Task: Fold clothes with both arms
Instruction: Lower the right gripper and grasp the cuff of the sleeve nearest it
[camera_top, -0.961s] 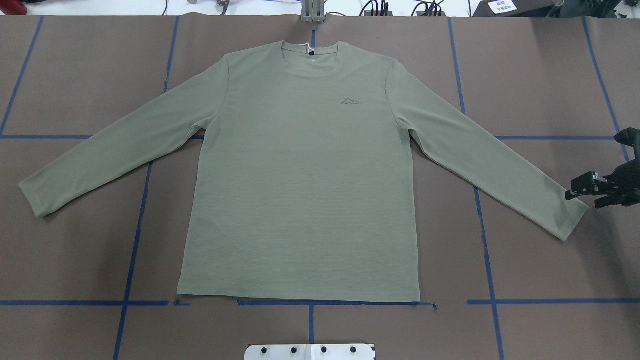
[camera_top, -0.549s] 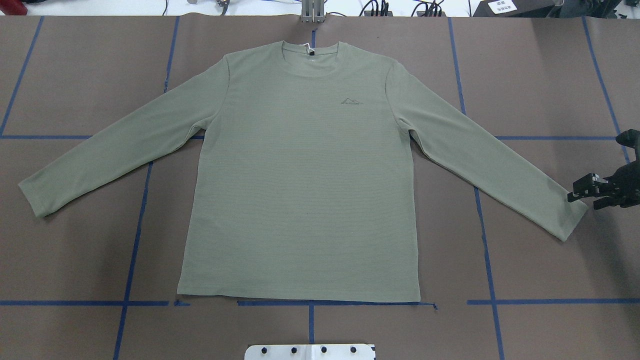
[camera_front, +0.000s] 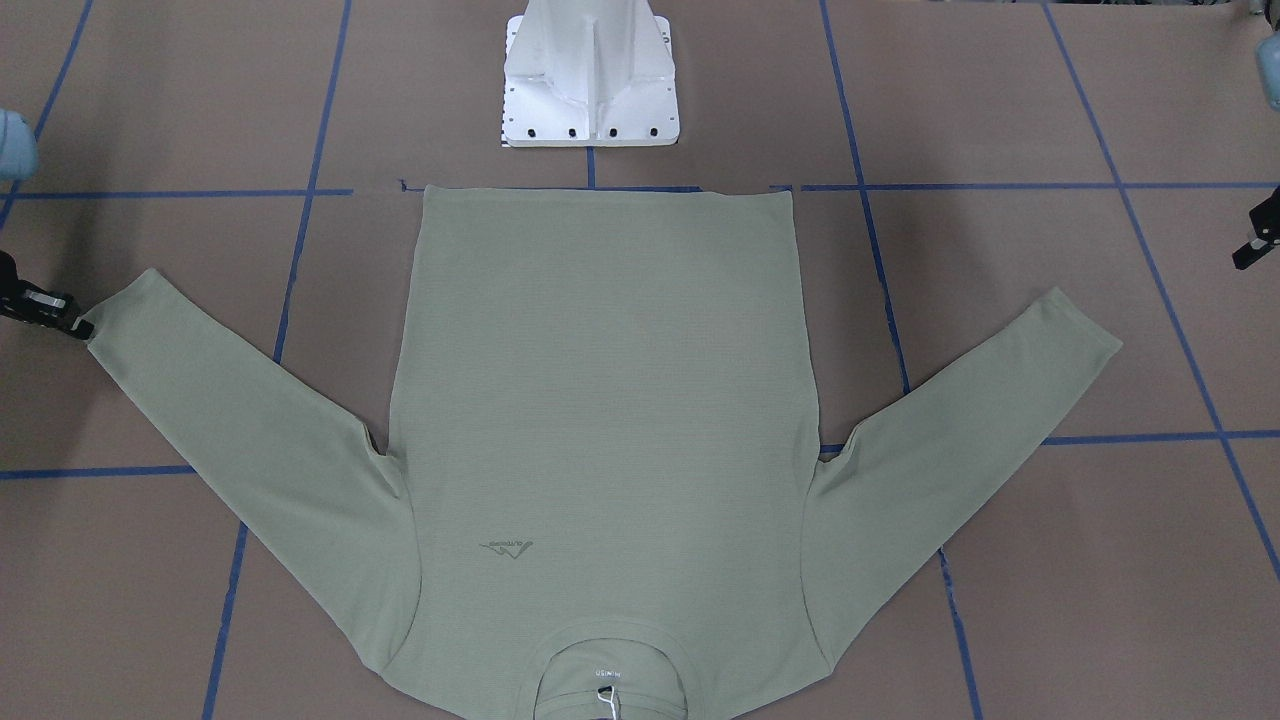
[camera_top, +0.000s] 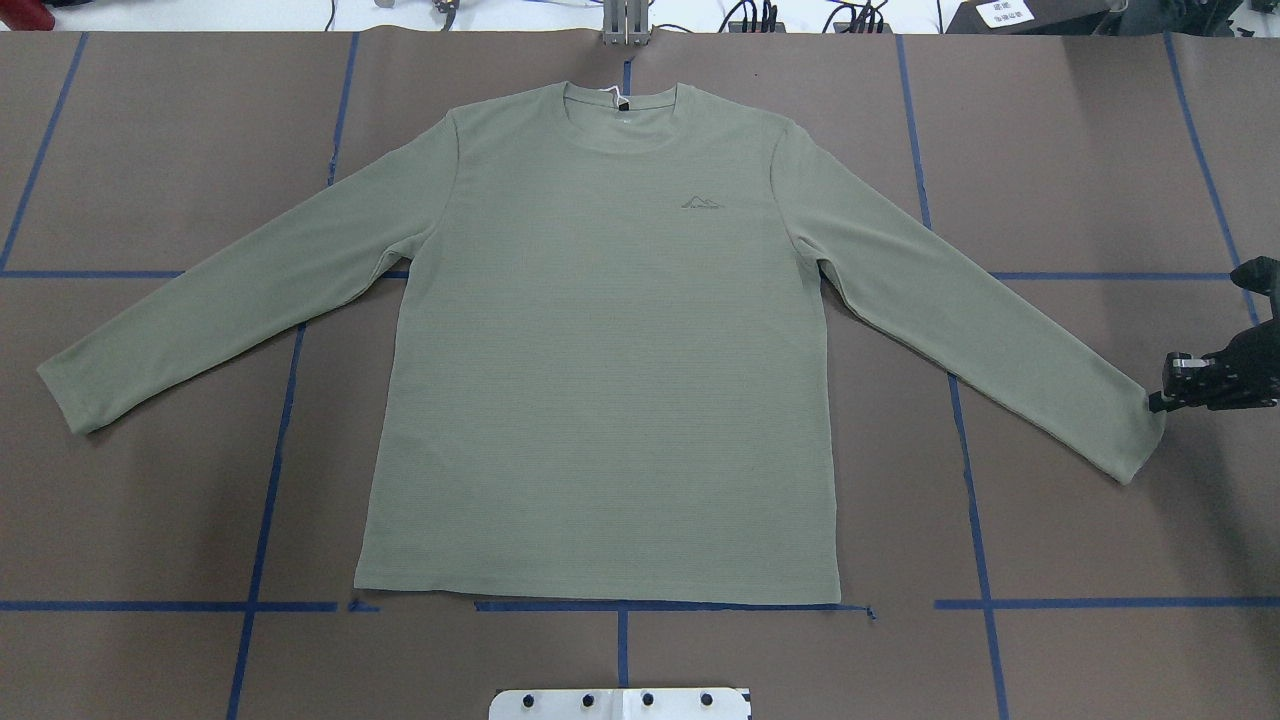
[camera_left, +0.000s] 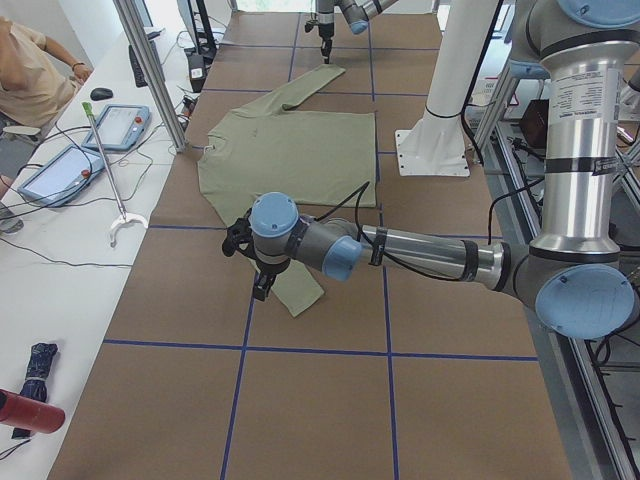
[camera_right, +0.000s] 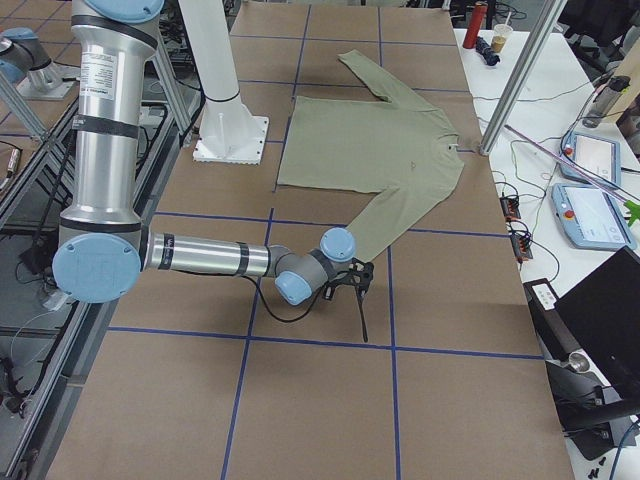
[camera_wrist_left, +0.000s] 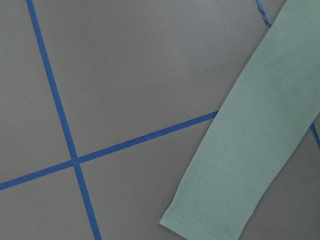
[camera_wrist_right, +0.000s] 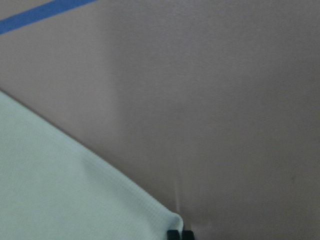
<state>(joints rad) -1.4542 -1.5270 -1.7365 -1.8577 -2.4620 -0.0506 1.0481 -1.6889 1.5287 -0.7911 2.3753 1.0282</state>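
Sage-green knit is seen spread flat and face up across the middle of a brown-covered table (camera_top: 150, 500) marked off by blue tape (camera_top: 265, 470), the shirt (camera_top: 600, 400) laid with its hem towards the white base (camera_front: 590, 80) and both long sleeves angled outward. A small mountain-outline logo (camera_top: 703, 203) is stitched on the chest in a matching tone; the lettering beneath it is too small to be read. White print inside the ribbed neck (camera_top: 620, 105) and a white tag (camera_front: 606, 700) hanging there are likewise illegible. The right gripper (camera_top: 1157, 402) is set low at the corner of one cuff (camera_top: 1140, 440), where its fingertips (camera_wrist_right: 173, 234) are shown pressed together on the edge of the cloth, which is puckered slightly at that point. The left gripper (camera_left: 262, 288) is held above the table just beside the other cuff (camera_wrist_left: 200, 225), apart from it; whether its jaws are spread or closed cannot be told.
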